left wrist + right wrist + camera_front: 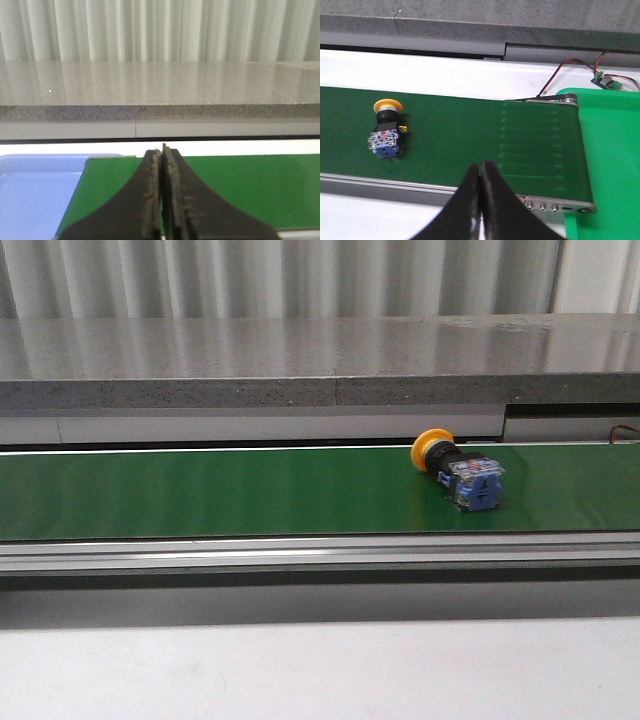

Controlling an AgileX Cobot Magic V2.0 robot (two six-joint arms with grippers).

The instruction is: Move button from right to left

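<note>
The button (460,471) lies on its side on the green conveyor belt (220,490), right of the middle, its yellow-orange head toward the back and its blue-and-clear block toward me. The right wrist view shows the same button (386,131) lying apart from my right gripper (480,167), which is shut and empty over the belt's near rail. Over the belt's left end, my left gripper (162,152) is also shut, holding nothing. Neither gripper shows in the front view.
A blue tray (35,190) sits past the belt's left end. A green tray (615,165) sits past the right end, with a small circuit board (606,81) and wires behind it. A grey stone ledge (300,365) runs behind the belt.
</note>
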